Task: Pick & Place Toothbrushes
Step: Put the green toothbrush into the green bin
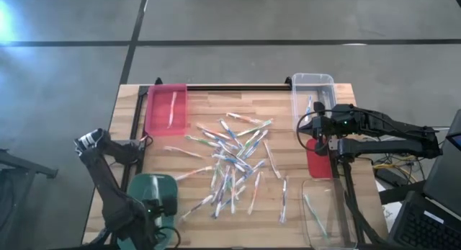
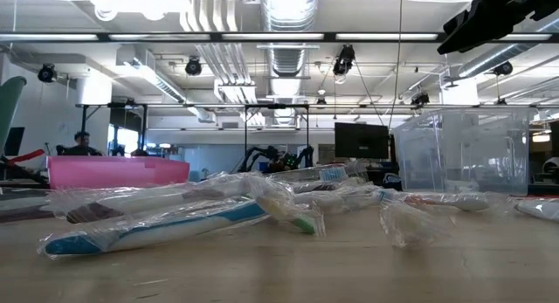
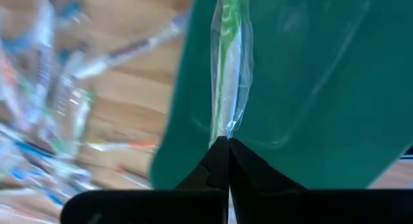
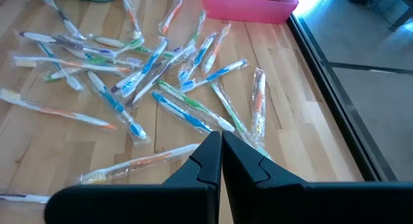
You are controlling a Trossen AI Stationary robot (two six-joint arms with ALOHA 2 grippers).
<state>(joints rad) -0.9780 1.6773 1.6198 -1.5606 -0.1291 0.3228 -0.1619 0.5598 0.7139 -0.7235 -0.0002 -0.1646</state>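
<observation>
Pinched between the closed fingers of the left end effector (image 3: 227,161) is a green toothbrush (image 3: 227,69) in its clear wrapper, held over the green bin (image 1: 153,190) at the near left corner of the surface (image 1: 194,207). The right end effector (image 4: 221,156) is pressed shut on nothing and hangs above the right edge, beside the clear bin (image 1: 312,91) at the far right corner.

The task is judged to be at an early stage. One brush is seen in the pink bin (image 1: 166,108) at the far left corner, one in the clear bin, and one in a second clear bin (image 1: 325,220) at the near right corner; a red bin (image 1: 318,160) is partly hidden under the right arm, and its contents cannot be told. Most of the toothbrushes (image 1: 232,158) are left scattered in a loose pile across the middle of the surface, many overlapping, with pink, blue, green and orange accents mixed. Sorting of nearly the whole pile is judged to remain, once the held brush is dropped.

The left arm is folded at the near left edge, its wrist turned down over the green bin. The right arm is stretched in from the right edge, its wrist looking across the pile toward the pink bin.
</observation>
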